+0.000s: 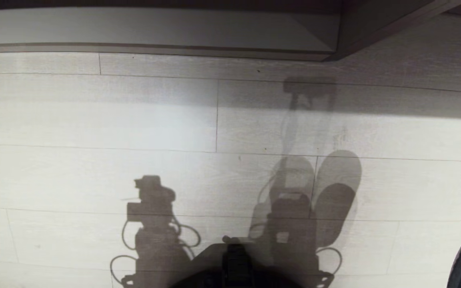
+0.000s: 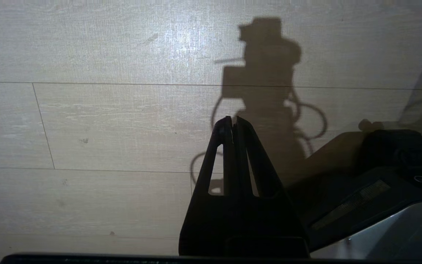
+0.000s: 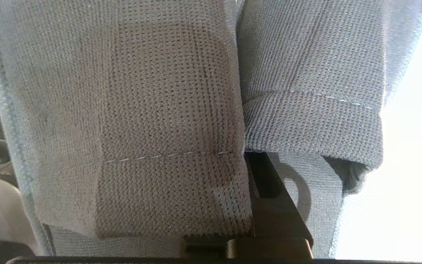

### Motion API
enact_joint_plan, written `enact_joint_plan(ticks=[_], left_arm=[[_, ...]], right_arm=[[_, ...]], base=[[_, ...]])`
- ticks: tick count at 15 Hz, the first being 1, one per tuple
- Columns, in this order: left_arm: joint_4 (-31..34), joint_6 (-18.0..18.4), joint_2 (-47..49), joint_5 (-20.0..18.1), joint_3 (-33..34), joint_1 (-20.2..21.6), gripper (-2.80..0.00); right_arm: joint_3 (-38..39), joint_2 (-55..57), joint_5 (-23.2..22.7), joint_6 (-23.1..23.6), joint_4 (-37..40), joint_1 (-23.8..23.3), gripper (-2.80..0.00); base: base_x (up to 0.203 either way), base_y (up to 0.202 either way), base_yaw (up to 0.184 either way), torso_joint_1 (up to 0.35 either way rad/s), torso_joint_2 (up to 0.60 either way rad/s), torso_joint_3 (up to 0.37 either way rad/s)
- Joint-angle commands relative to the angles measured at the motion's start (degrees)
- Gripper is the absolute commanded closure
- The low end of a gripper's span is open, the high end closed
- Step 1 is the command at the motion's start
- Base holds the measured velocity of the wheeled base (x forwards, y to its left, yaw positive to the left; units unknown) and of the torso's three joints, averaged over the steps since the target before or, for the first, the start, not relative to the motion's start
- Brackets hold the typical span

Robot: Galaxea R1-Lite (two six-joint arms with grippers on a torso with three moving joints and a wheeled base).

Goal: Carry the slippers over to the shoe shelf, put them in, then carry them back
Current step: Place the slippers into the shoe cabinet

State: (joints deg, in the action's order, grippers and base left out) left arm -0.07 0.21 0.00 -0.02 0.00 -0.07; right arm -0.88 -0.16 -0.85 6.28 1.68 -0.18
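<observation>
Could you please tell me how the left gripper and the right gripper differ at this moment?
The left gripper is shut on nothing, with only the pale wood floor beyond it; the right gripper is shut on the slippers. The left gripper's fingers show in full, while the right gripper's are mostly hidden by grey knitted fabric. Both are dark and closed.

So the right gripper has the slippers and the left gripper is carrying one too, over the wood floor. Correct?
Not quite. The left gripper is shut and empty over the wood floor, as the left wrist view shows. Only the right gripper has the slippers, both pressed together against it in the right wrist view.
</observation>
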Motion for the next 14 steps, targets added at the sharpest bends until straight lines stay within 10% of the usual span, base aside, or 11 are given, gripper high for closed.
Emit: enact_joint_plan(ticks=[1,14], left_arm=[[-0.01,0.05,0.0,-0.06,0.0,-0.01,0.0],[-0.01,-0.38,0.0,0.02,0.0,-0.01,0.0]], right_arm=[[0.09,0.07,-0.03,0.05,-0.09,0.01,0.0],[0.09,0.07,-0.03,-0.21,-0.01,0.01,0.0]], base=[[0.0,0.0,0.0,-0.002,0.0,0.144],[0.0,0.0,0.0,0.001,0.0,0.197]])
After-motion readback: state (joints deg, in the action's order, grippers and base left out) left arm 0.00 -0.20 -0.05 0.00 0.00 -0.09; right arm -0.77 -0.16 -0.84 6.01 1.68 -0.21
